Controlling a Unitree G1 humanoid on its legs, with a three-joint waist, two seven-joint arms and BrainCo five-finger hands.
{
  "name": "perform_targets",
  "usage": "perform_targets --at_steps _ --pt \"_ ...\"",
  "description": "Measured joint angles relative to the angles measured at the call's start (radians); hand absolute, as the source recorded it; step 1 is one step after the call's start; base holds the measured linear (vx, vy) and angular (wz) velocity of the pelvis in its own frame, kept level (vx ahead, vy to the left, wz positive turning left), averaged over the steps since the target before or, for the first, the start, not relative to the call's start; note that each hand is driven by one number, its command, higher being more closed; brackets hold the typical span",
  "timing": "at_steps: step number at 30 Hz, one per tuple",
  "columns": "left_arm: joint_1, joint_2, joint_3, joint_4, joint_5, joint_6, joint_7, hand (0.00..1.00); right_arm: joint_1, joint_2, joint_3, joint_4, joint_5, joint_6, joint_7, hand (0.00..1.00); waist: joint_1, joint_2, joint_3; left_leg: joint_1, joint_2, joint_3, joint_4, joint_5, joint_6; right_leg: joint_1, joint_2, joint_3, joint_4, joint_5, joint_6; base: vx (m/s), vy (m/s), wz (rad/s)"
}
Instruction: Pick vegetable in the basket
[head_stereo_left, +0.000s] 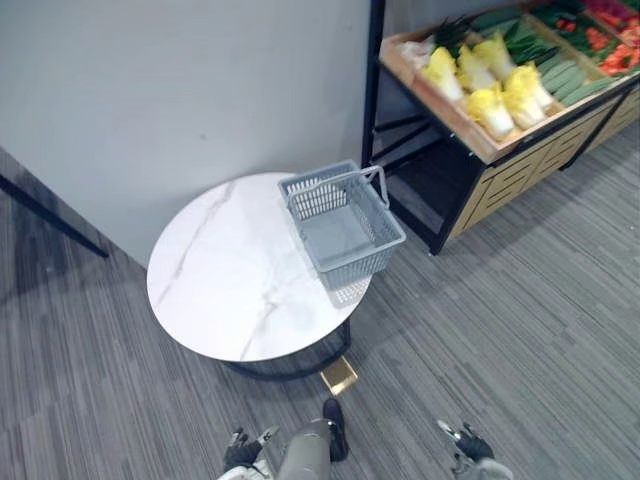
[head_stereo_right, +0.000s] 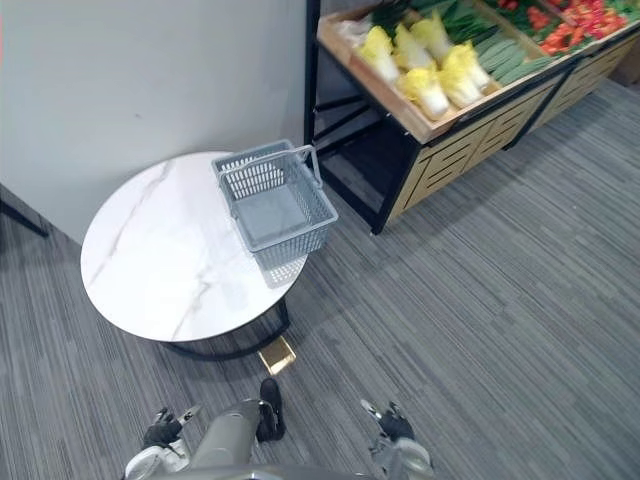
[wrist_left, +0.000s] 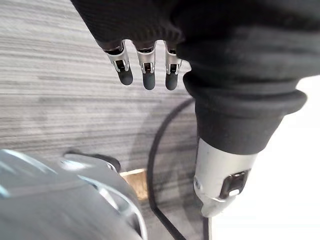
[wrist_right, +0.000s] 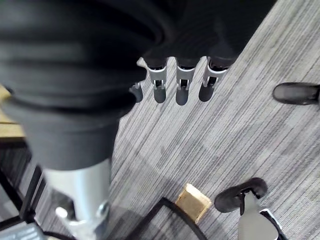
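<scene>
produce stand (head_stereo_left: 520, 175) | cut by frame edge; red vegetables (head_stereo_left: 612, 50) | kind unclear

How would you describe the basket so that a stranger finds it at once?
Find the round white table beside the grey wall. The basket stands on its edge nearest the vegetable shelf. It is grey slatted plastic, empty, with a handle raised.

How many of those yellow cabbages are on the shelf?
6 on the wooden shelf: one cabbage, a second and a third in the back row, a fourth, fifth and sixth nearer the front edge. Overlap may hide more.
</scene>
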Motion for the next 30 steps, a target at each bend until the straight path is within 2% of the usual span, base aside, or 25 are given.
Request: perform_targets --at_steps 2,3,4,5,6,7,8,9,10,11,13,14,15,16,17,19,20,21,22,23,24,25,26,28,30 --pt "0.032 0.001 0.010 0.021 0.003 0.001 0.000 0.00 -0.001 0.009 0.000 0.000 -0.001 -0.003 0.003 0.00 0.005 -0.005 -0.008 0.063 -0.009 0.021 -0.045 -0.007 0.008 0.011 -0.007 0.032 0.033 0.057 0.001 0.30 0.063 0.02" --pt "0.043 0.003 0.016 0.023 0.010 0.001 0.000 0.00 0.000 0.010 -0.001 0.000 -0.004 -0.003 0.005 0.00 0.004 -0.005 -0.013 0.085 -0.018 0.020 -0.071 -0.009 0.005 -0.001 -0.013 0.039 0.075 0.062 0.001 0.26 0.110 0.05" --pt "0.062 0.004 0.018 0.027 0.030 0.007 0.003 0.00 0.003 0.007 -0.006 0.005 -0.024 -0.004 0.006 0.00 0.001 0.000 -0.026 0.137 -0.032 0.014 -0.144 -0.019 -0.008 -0.057 -0.036 0.051 0.233 0.062 0.002 0.26 0.111 0.19" --pt "0.072 0.008 0.013 0.030 0.032 0.013 0.003 0.00 0.019 0.003 -0.008 0.009 -0.038 -0.003 0.007 0.00 -0.003 -0.006 -0.036 0.186 -0.045 0.006 -0.205 -0.020 -0.029 -0.145 -0.083 0.071 0.455 0.079 0.030 0.25 0.099 0.28" --pt "0.076 0.013 0.011 0.032 0.033 0.014 0.004 0.00 0.029 0.002 -0.007 0.009 -0.043 -0.003 0.007 0.00 -0.004 -0.014 -0.039 0.208 -0.059 -0.006 -0.226 -0.022 -0.029 -0.194 -0.115 0.086 0.572 0.118 0.062 0.28 0.062 0.43" --pt "0.077 0.019 -0.001 0.036 0.034 0.021 0.005 0.00 0.045 0.004 -0.007 0.009 -0.062 -0.001 0.006 0.00 -0.010 -0.028 -0.041 0.252 -0.080 -0.028 -0.249 -0.029 -0.030 -0.276 -0.156 0.131 0.768 0.232 0.071 0.32 0.027 0.59" --pt "0.073 0.030 -0.012 0.039 0.034 0.023 0.008 0.00 0.059 -0.002 -0.008 0.008 -0.073 -0.001 0.003 0.00 -0.022 -0.030 -0.033 0.290 -0.092 -0.064 -0.248 -0.045 -0.027 -0.360 -0.181 0.158 0.959 0.223 0.054 0.34 0.021 0.67" --pt "0.072 0.032 -0.017 0.039 0.034 0.023 0.011 0.00 0.058 -0.006 -0.007 0.008 -0.076 0.000 0.000 0.00 -0.031 -0.031 -0.032 0.312 -0.091 -0.080 -0.246 -0.050 -0.021 -0.390 -0.190 0.158 1.023 0.195 0.038 0.34 0.001 0.75" --pt "0.072 0.036 -0.032 0.035 0.033 0.021 0.018 0.00 0.062 -0.008 -0.006 0.001 -0.076 -0.003 -0.006 0.00 -0.041 -0.029 -0.031 0.358 -0.085 -0.105 -0.249 -0.059 -0.024 -0.437 -0.185 0.147 1.090 0.106 0.031 0.31 -0.016 0.77" --pt "0.067 0.040 -0.037 0.030 0.031 0.020 0.026 0.00 0.061 -0.010 -0.004 -0.001 -0.076 -0.003 -0.008 0.00 -0.055 -0.029 -0.030 0.395 -0.078 -0.129 -0.261 -0.063 -0.028 -0.462 -0.184 0.114 1.059 0.023 0.022 0.34 -0.058 0.80" --pt "0.051 0.037 -0.036 0.013 0.027 0.016 0.035 0.00 0.056 -0.010 0.002 -0.003 -0.076 -0.007 -0.008 0.00 -0.063 -0.029 -0.030 0.409 -0.075 -0.181 -0.264 -0.068 -0.040 -0.489 -0.183 0.082 0.908 -0.038 -0.003 0.25 -0.111 0.91" --pt "0.028 0.024 -0.035 0.008 0.025 0.007 0.041 0.00 0.054 -0.010 0.003 -0.001 -0.077 -0.009 -0.007 0.00 -0.059 -0.028 -0.031 0.406 -0.071 -0.228 -0.262 -0.072 -0.054 -0.500 -0.165 0.107 0.664 -0.042 -0.009 0.23 -0.194 0.98" --pt "0.022 0.020 -0.034 0.003 0.022 0.005 0.044 0.00 0.054 -0.010 0.003 0.000 -0.077 -0.010 -0.005 0.00 -0.058 -0.027 -0.031 0.405 -0.068 -0.249 -0.263 -0.074 -0.063 -0.497 -0.154 0.133 0.559 -0.038 -0.010 0.28 -0.285 1.03" --pt "0.016 0.016 -0.034 0.004 0.020 0.003 0.044 0.00 0.054 -0.009 0.002 0.005 -0.077 -0.011 -0.005 0.00 -0.058 -0.027 -0.032 0.397 -0.059 -0.290 -0.263 -0.078 -0.085 -0.495 -0.133 0.210 0.379 -0.024 -0.007 0.24 -0.287 0.85" --pt "0.016 0.017 -0.035 0.004 0.020 0.001 0.044 0.00 0.054 -0.010 -0.001 0.009 -0.076 -0.011 -0.005 0.00 -0.059 -0.027 -0.032 0.388 -0.047 -0.320 -0.260 -0.083 -0.104 -0.495 -0.120 0.268 0.280 0.000 -0.008 0.25 -0.347 0.99" --pt "0.019 0.022 -0.032 0.008 0.020 -0.001 0.044 0.00 0.055 -0.009 0.000 0.011 -0.077 -0.011 -0.005 0.00 -0.058 -0.032 -0.035 0.371 -0.025 -0.378 -0.254 -0.093 -0.149 -0.490 -0.109 0.316 0.176 0.052 0.004 0.25 -0.471 0.93" --pt "0.026 0.041 -0.033 0.014 0.020 -0.002 0.042 0.00 0.063 0.000 0.003 0.024 -0.080 -0.008 -0.004 0.00 -0.057 -0.063 -0.049 0.372 -0.018 -0.424 -0.263 -0.100 -0.193 -0.459 -0.117 0.289 0.142 0.090 0.030 0.25 -0.626 0.98" --pt "0.027 0.056 -0.030 0.028 0.021 -0.001 0.040 0.00 0.065 0.005 0.001 0.041 -0.085 -0.001 0.000 0.00 -0.053 -0.077 -0.062 0.376 -0.007 -0.445 -0.270 -0.106 -0.223 -0.442 -0.111 0.270 0.125 0.136 0.034 0.21 -0.541 0.80" --pt "0.026 0.036 -0.031 0.043 0.020 0.001 0.040 0.00 0.053 -0.007 -0.003 0.047 -0.091 0.001 -0.004 0.00 -0.048 -0.036 -0.068 0.373 0.035 -0.444 -0.272 -0.097 -0.241 -0.436 -0.073 0.238 0.133 0.141 0.014 0.20 -0.448 0.42" --pt "0.040 0.028 -0.031 0.043 0.021 -0.001 0.038 0.00 0.051 -0.020 -0.001 0.048 -0.104 0.001 -0.004 0.00 -0.045 -0.018 -0.075 0.366 0.060 -0.424 -0.277 -0.078 -0.259 -0.426 -0.052 0.217 0.118 0.131 -0.005 0.22 -0.339 0.50" --pt "0.045 -0.009 -0.026 0.063 0.021 -0.001 0.032 0.00 0.042 -0.064 -0.003 0.049 -0.118 0.000 -0.005 0.00 -0.049 0.044 -0.076 0.373 0.136 -0.396 -0.312 -0.059 -0.287 -0.398 0.018 0.157 0.088 0.115 -0.028 0.22 -0.320 0.61" --pt "0.047 -0.019 -0.020 0.067 0.020 0.000 0.027 0.00 0.040 -0.074 -0.008 0.050 -0.118 0.003 -0.006 0.00 -0.049 0.060 -0.076 0.373 0.152 -0.397 -0.324 -0.041 -0.296 -0.391 0.030 0.138 0.088 0.112 -0.039 0.19 -0.304 0.68" --pt "0.057 -0.027 -0.012 0.072 0.020 -0.001 0.021 0.00 0.037 -0.082 -0.009 0.050 -0.118 0.005 -0.007 0.00 -0.049 0.067 -0.076 0.370 0.165 -0.394 -0.343 0.006 -0.309 -0.383 0.044 0.113 0.086 0.102 -0.054 0.09 -0.223 0.52" --pt "0.064 -0.026 -0.004 0.072 0.021 0.000 0.010 0.00 0.037 -0.086 -0.026 0.049 -0.118 0.004 -0.017 0.00 -0.053 0.066 -0.075 0.352 0.167 -0.375 -0.352 0.067 -0.304 -0.357 0.048 0.061 0.066 0.093 -0.068 0.08 -0.239 0.61" --pt "0.064 -0.026 -0.005 0.072 0.022 0.000 0.006 0.00 0.035 -0.098 -0.049 0.049 -0.118 0.004 -0.028 0.00 -0.055 0.067 -0.076 0.336 0.167 -0.327 -0.368 0.098 -0.299 -0.349 0.051 0.028 0.051 0.092 -0.070 0.02 -0.134 0.55"
